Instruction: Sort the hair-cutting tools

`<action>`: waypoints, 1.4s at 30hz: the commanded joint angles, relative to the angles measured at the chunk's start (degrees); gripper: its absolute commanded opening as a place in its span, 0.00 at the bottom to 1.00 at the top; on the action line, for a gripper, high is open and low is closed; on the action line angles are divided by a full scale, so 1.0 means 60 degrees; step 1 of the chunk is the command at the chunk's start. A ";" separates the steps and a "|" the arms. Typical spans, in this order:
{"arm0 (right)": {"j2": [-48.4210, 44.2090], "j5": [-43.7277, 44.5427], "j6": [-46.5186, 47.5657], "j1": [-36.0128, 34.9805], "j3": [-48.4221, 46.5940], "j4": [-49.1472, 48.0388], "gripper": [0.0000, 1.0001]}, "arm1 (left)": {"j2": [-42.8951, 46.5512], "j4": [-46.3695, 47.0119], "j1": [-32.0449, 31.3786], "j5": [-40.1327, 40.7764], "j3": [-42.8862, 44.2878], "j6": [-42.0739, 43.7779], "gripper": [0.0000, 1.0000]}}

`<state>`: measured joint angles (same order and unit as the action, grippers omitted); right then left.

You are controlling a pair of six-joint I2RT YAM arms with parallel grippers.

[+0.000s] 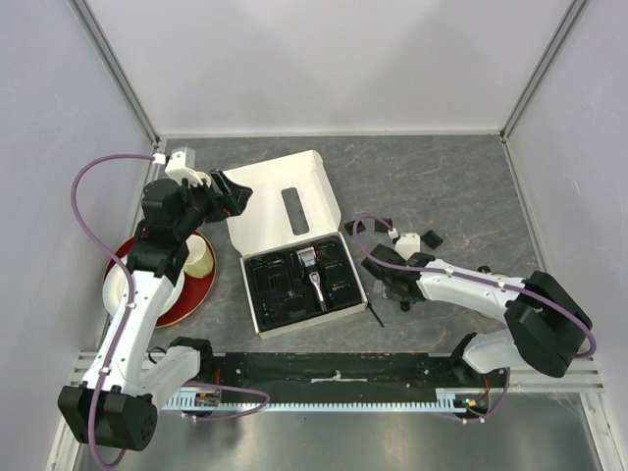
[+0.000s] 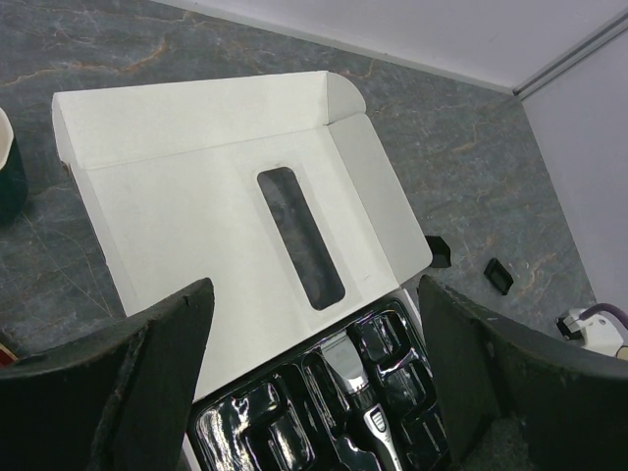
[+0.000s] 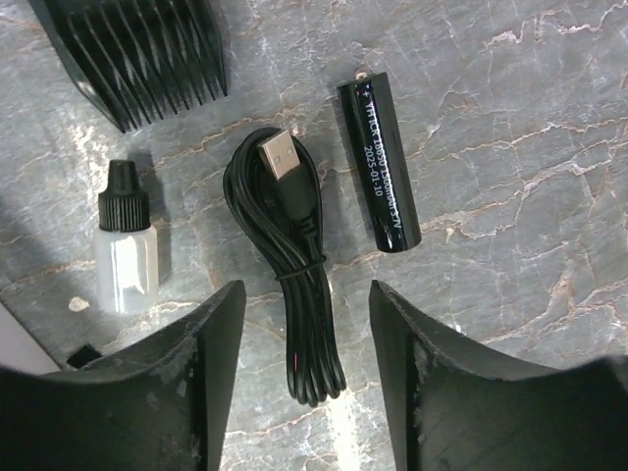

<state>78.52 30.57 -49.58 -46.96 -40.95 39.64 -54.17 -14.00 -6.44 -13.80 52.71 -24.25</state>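
The silver-and-black clipper [image 1: 314,276] lies in the black tray [image 1: 270,294] of the open white box; it also shows in the left wrist view [image 2: 365,404]. My left gripper [image 1: 234,196] is open and empty, high over the box lid [image 2: 196,196]. My right gripper [image 1: 386,279] is open low over the table right of the box. In the right wrist view its fingers [image 3: 186,392] straddle the end of a coiled black USB cable [image 3: 294,285], without touching it. A black comb guard [image 3: 137,49], a black battery [image 3: 380,167] and a small clear bottle [image 3: 128,257] lie beside it.
Two small black guards [image 1: 381,226] [image 1: 433,237] lie right of the lid and also show in the left wrist view [image 2: 441,252] [image 2: 498,276]. A slim black stick [image 1: 376,314] lies by the tray's near right corner. A red plate [image 1: 194,294] with cream mugs [image 1: 197,257] stands left.
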 commanded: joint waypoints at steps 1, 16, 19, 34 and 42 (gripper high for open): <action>0.0330 -0.0114 0.0148 0.0224 0.0086 -0.0585 0.59 | 0.0049 0.0385 0.0062 -0.0161 0.0136 0.0291 0.91; 0.0713 -0.0422 0.0207 0.0400 0.0292 -0.1186 0.27 | 0.0196 0.0458 0.0062 -0.0072 0.0034 0.0277 0.91; 0.0376 -0.0320 0.0178 0.0400 0.0204 -0.1026 0.18 | 0.0240 0.0444 0.0062 -0.0131 0.0034 0.0248 0.91; -0.2510 -0.1296 0.1670 0.0371 -0.1552 -0.0321 0.10 | 0.0225 0.0385 0.0062 -0.1023 0.0078 -0.0133 0.91; -0.2307 -0.2795 0.3090 -0.0929 -0.3088 -0.1654 0.10 | 0.0122 0.0531 0.0062 -0.1537 0.0122 -0.0265 0.91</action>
<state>62.78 18.35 -37.69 -46.78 -52.99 35.38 -53.32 -13.17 -6.44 -19.53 52.71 -24.47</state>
